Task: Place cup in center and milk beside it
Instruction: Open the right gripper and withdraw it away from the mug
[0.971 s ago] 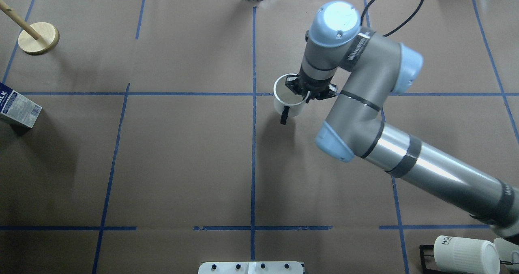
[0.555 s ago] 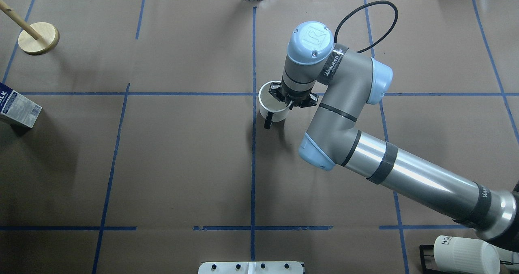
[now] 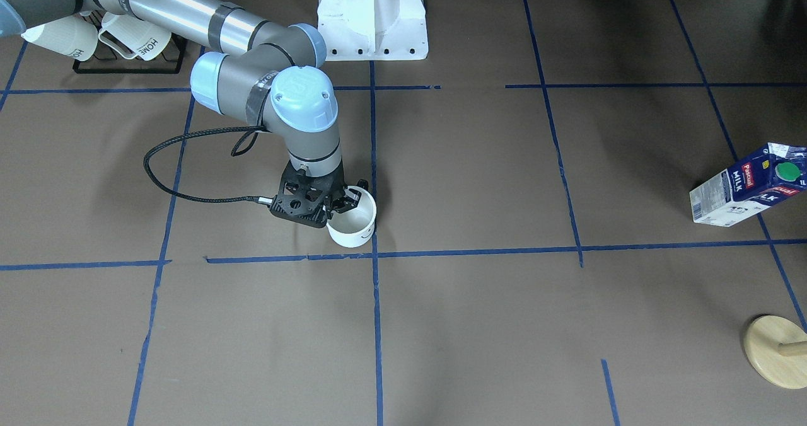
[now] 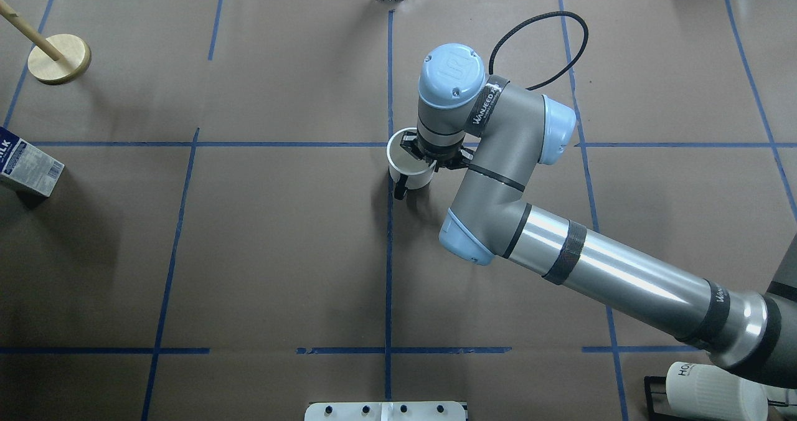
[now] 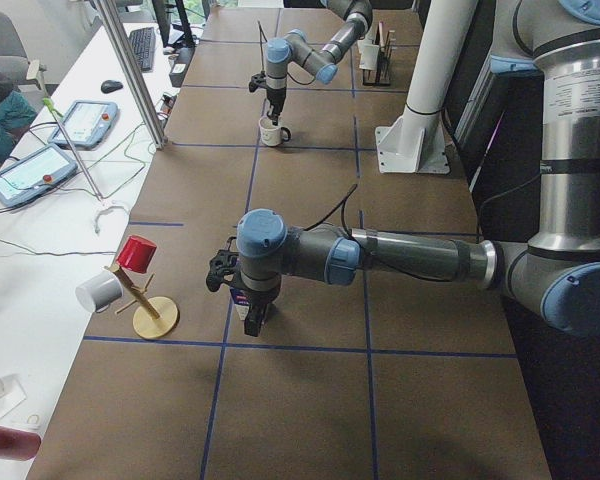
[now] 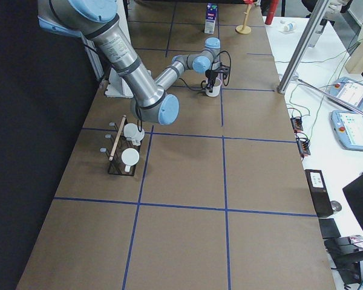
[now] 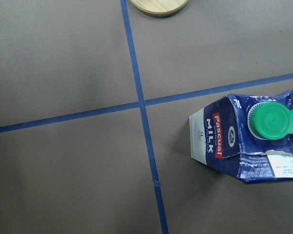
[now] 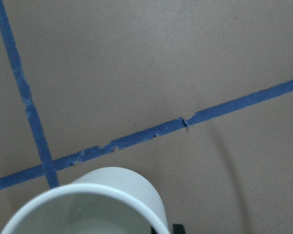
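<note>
The smooth white cup point(image 4: 405, 159) hangs in my right gripper point(image 4: 426, 158), which is shut on its rim. The cup is just right of the center crossing point(image 4: 390, 144) of blue tape, handle toward the robot. In the front view the cup point(image 3: 354, 224) is low over the table beside the crossing point(image 3: 374, 254); whether it touches, I cannot tell. The blue and white milk point(image 4: 28, 165) stands at the far left edge, green cap point(image 7: 272, 122) up. My left gripper point(image 5: 242, 290) hovers over the milk; I cannot tell whether it is open.
A wooden mug stand point(image 4: 59, 58) is at the back left, beyond the milk. A black rack with ribbed "HOME" mugs point(image 4: 716, 390) sits at the front right. The white robot base point(image 3: 372, 16) is at the near middle edge. A black cable point(image 3: 183, 180) loops beside my right wrist.
My right arm has carried the cup leftward, from right of the middle tape line to right beside the crossing. The milk has not moved.
</note>
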`<state>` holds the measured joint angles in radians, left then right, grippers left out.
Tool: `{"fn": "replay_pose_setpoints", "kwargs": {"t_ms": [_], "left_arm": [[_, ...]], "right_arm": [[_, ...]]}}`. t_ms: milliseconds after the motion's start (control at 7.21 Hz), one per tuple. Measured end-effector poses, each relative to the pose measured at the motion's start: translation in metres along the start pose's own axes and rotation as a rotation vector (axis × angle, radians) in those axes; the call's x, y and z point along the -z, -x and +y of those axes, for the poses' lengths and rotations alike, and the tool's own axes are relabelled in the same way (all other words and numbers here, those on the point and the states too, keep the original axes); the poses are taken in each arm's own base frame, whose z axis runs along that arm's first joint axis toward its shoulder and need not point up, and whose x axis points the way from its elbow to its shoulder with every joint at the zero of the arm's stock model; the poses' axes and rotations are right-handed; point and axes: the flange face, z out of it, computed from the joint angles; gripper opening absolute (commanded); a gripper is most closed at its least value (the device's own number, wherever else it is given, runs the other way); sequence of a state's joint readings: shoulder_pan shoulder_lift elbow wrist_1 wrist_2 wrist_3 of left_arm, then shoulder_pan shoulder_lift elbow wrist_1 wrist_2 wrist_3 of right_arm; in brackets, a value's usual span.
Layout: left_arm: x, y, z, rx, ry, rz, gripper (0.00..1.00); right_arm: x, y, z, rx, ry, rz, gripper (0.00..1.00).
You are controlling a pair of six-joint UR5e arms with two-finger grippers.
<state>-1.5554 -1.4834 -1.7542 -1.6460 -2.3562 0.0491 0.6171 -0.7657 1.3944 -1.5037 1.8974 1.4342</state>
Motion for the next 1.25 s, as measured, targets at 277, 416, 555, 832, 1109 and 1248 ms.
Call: {"fn": "replay_pose_setpoints", "kwargs": {"t_ms": [277, 416, 555, 832, 1109, 1248], "left_arm": [[0.0, 0.0, 0.0, 0.0, 0.0, 0.0, 1.0], [0.0, 0.0, 0.0, 0.0, 0.0, 0.0, 1.0], [0.0, 0.0, 0.0, -0.001, -0.001, 0.0, 1.0], [0.002, -0.002, -0.001, -0.007, -0.006, -0.002, 1.0], [0.009, -0.01, -0.006, -0.021, -0.021, 0.01, 1.0], [0.014, -0.018, -0.012, -0.028, -0.031, 0.036, 1.0]], "right_arm": [[0.007, 0.0, 0.002, 0.012, -0.001, -0.013, 1.0], [0.018, 0.0, 0.002, 0.018, -0.001, -0.029, 1.0], [0.037, 0.0, 0.001, 0.036, -0.004, -0.038, 1.0], [0.095, -0.02, -0.014, 0.141, -0.011, -0.012, 1.0], [0.145, -0.08, -0.075, 0.235, 0.014, -0.004, 1.0], [0.156, -0.118, -0.106, 0.284, 0.016, 0.001, 1.0]]}}
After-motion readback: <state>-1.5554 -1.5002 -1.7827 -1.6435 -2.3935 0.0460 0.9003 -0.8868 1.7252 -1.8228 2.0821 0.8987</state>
